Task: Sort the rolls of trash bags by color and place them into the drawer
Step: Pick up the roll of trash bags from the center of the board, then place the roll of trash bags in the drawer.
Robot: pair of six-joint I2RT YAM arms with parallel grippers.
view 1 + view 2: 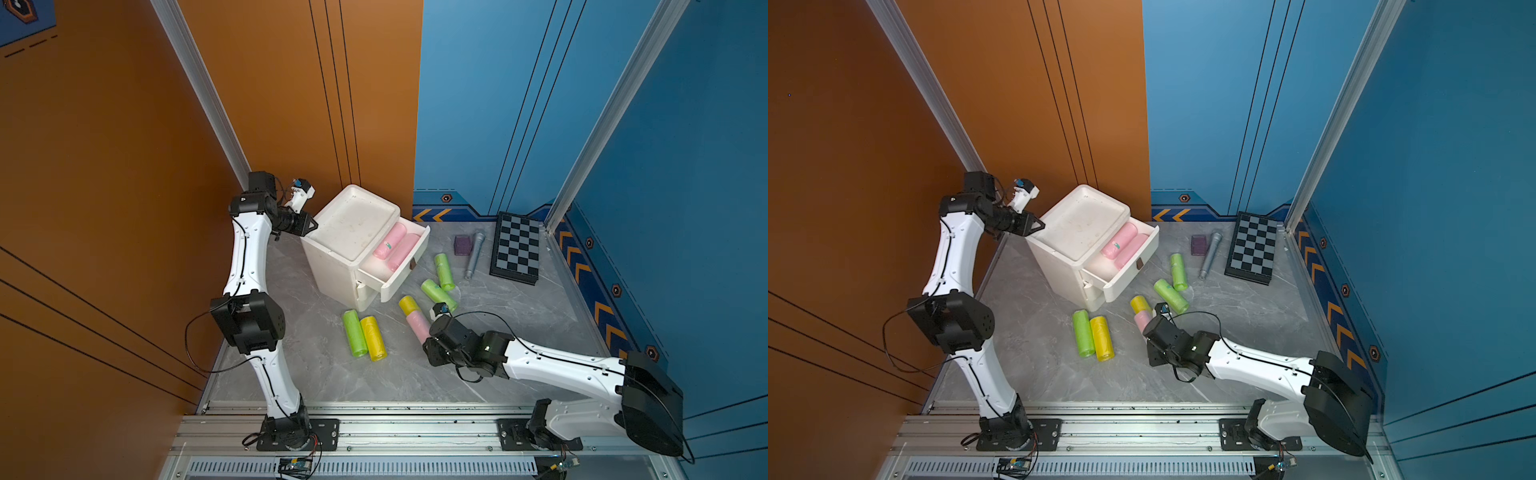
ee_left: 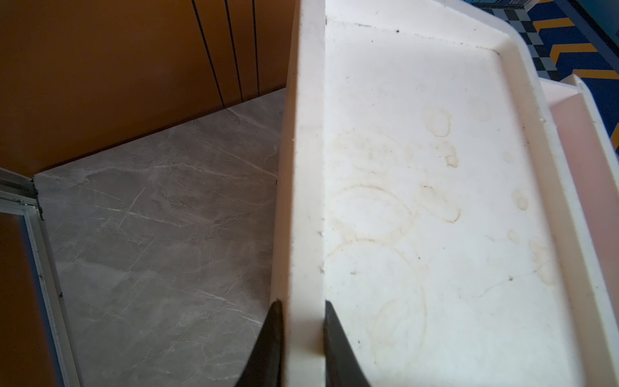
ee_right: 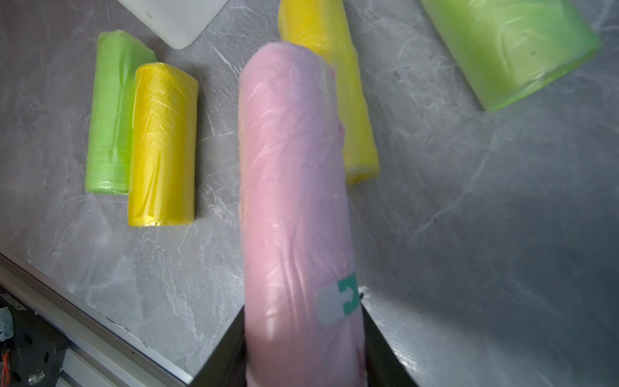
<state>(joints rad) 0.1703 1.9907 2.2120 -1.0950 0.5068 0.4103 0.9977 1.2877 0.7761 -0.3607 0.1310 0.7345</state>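
A white cabinet (image 1: 345,266) stands at the back left with its top drawer (image 1: 409,266) pulled open. Two pink rolls (image 1: 390,241) lie side by side in the drawer. My left gripper (image 2: 302,303) is shut on the cabinet's raised top rim (image 2: 304,167). My right gripper (image 3: 303,306) is shut on a third pink roll (image 3: 294,187) above the table (image 1: 417,326). A yellow roll (image 1: 409,304) lies partly hidden beneath it. Two green rolls (image 1: 436,293) lie right of the drawer. A green roll (image 1: 354,333) and a yellow roll (image 1: 373,337) lie together in front of the cabinet.
A slim grey metal tube (image 1: 475,254), a purple cube (image 1: 462,245) and a chessboard (image 1: 517,248) sit at the back right. Orange and blue walls close in the table at the left, back and right. A metal rail (image 1: 374,432) runs along the front edge.
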